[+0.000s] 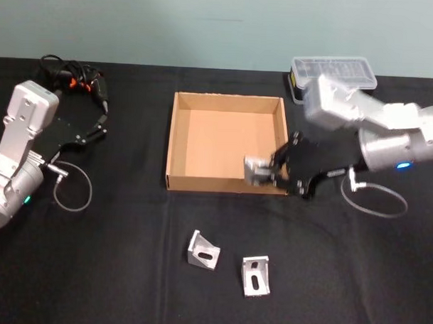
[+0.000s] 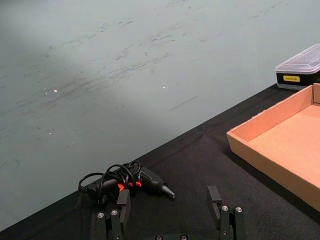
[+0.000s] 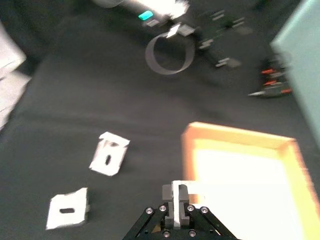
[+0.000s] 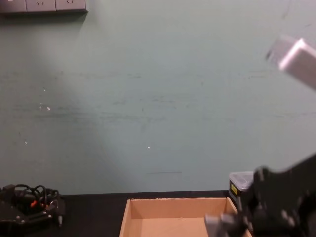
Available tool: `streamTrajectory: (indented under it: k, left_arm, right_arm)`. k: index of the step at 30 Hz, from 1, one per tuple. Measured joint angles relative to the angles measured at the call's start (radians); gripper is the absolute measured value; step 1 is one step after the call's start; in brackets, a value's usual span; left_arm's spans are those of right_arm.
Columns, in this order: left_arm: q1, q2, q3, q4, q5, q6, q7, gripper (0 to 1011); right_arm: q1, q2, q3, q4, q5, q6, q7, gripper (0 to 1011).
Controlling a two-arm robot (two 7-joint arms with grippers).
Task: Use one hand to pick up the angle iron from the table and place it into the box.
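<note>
The right gripper (image 3: 175, 199) is clamped on a silver angle iron (image 3: 176, 187), holding it right at the side wall of the tan box (image 3: 235, 136). Out on the black table (image 3: 100, 100) beside the box lie a second angle iron (image 3: 109, 154) and a third angle iron (image 3: 67, 210), apart from each other. Farther off there is a blurred grey cable loop (image 3: 170, 52).

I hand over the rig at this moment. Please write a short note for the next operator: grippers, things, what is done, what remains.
Right gripper: shut on one angle iron, over the near right corner of the box.
Left gripper: open, parked at the left of the table.
Two other angle irons lie on the table in front of the box.
Done: one piece picked up and brought to the box.
Left: release it inside.
</note>
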Motion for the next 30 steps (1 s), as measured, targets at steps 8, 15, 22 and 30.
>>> streamTrajectory:
  k: [8, 15, 22, 30]
  left_arm:
    - [0.000, 0.000, 0.000, 0.000, 0.000, 0.000, 0.000, 1000]
    - [0.000, 0.000, 0.000, 0.000, 0.000, 0.000, 0.000, 1000]
    - [0.000, 0.000, 0.000, 0.000, 0.000, 0.000, 0.000, 1000]
    - [0.000, 0.000, 0.000, 0.000, 0.000, 0.000, 0.000, 1000]
  right_arm:
    - [-0.061, -0.026, 0.126, 0.008, 0.049, 0.037, -0.208, 61]
    - [-0.091, -0.110, 0.191, 0.085, 0.047, 0.084, -0.386, 61]
    - [-0.074, -0.225, 0.223, 0.233, 0.041, 0.097, -0.473, 61]
    - [-0.035, -0.303, 0.206, 0.366, 0.011, 0.089, -0.458, 61]
